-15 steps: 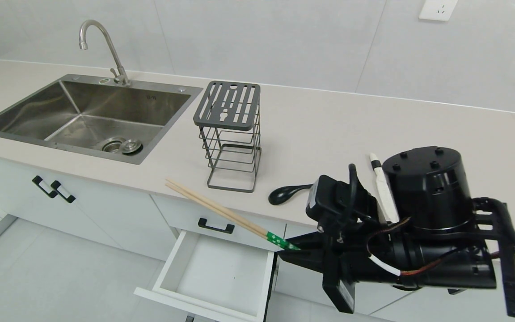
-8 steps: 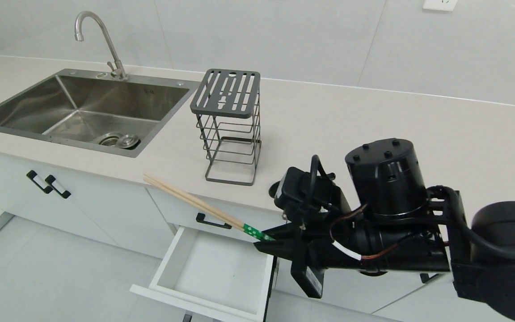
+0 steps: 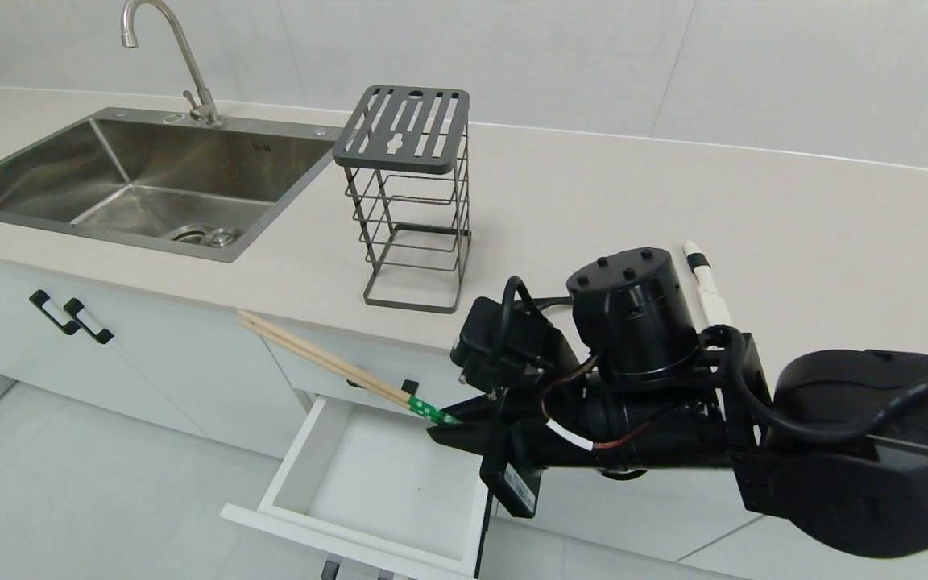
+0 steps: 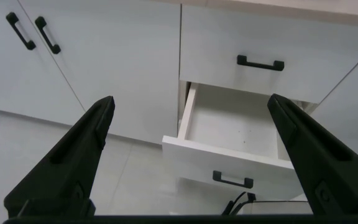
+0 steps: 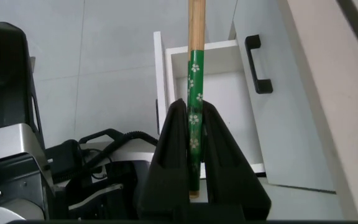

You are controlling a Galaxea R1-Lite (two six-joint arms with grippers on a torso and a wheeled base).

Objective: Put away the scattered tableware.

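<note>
My right gripper (image 3: 449, 420) is shut on the green, flower-patterned ends of a pair of wooden chopsticks (image 3: 323, 361). It holds them in the air over the right side of the open white drawer (image 3: 295, 463), and they slant up to the left in front of the cabinet. In the right wrist view the chopsticks (image 5: 195, 37) run out from between the shut fingers of the gripper (image 5: 193, 112), with the drawer (image 5: 229, 106) below. A white-handled utensil (image 3: 710, 290) lies on the counter behind the right arm. My left gripper (image 4: 191, 102) is open, facing the drawer (image 4: 222, 155) from the front.
A dark wire rack (image 3: 408, 201) stands on the beige counter (image 3: 593, 209), right of the steel sink (image 3: 109, 173) with its faucet (image 3: 182, 56). Cabinet doors with black handles (image 3: 69, 318) are below the sink. A shut drawer sits above the open one.
The head camera has shifted. The right gripper has carried the chopsticks left, from beside the drawer's right edge to over its right side.
</note>
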